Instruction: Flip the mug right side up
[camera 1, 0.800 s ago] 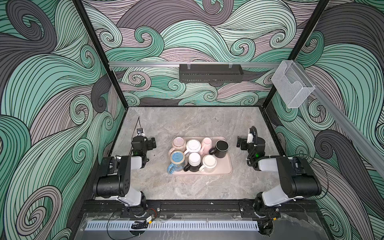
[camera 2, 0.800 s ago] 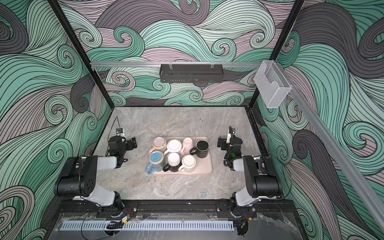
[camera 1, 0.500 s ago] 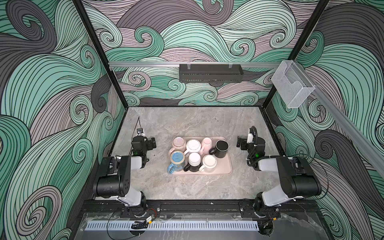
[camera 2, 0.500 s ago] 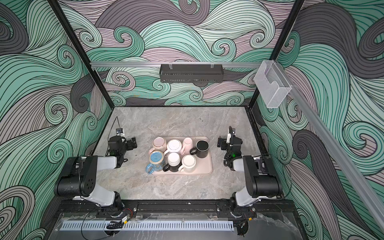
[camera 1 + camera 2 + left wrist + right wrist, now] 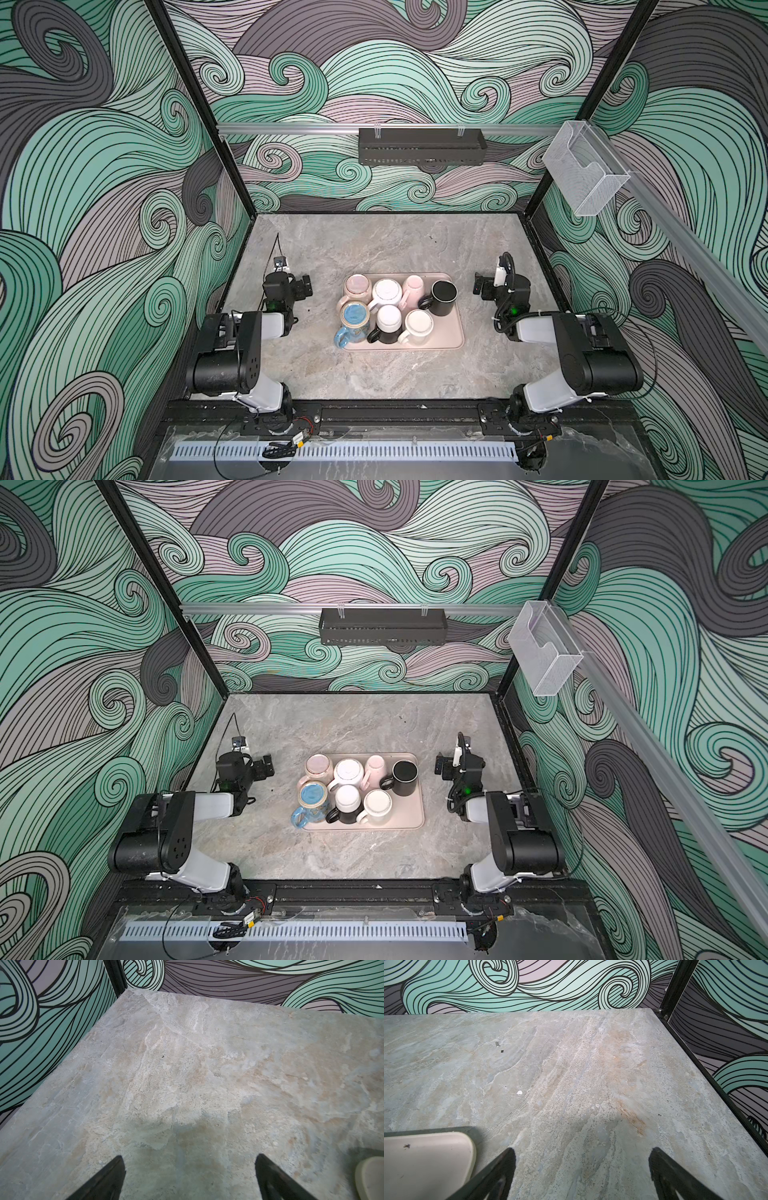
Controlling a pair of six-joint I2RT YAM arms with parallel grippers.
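Observation:
A pink tray (image 5: 453,336) (image 5: 415,812) in the middle of the table holds several mugs packed together. The black mug (image 5: 443,296) (image 5: 405,776) shows its dark opening upward. A pink mug (image 5: 412,287) stands upside down beside it. A pink mug (image 5: 356,285), a white mug (image 5: 387,290) and a white-topped black mug (image 5: 389,320) show flat round bottoms. A blue mug (image 5: 354,316) and a cream mug (image 5: 418,326) stand at the front. My left gripper (image 5: 306,286) (image 5: 189,1157) is open over bare table left of the tray. My right gripper (image 5: 478,286) (image 5: 582,1149) is open right of it.
The tray's corner shows in the left wrist view (image 5: 369,1178) and in the right wrist view (image 5: 425,1163). A black wire basket (image 5: 422,146) hangs on the back rail. A white wire-mesh box (image 5: 584,170) hangs at the right wall. Patterned walls enclose the table.

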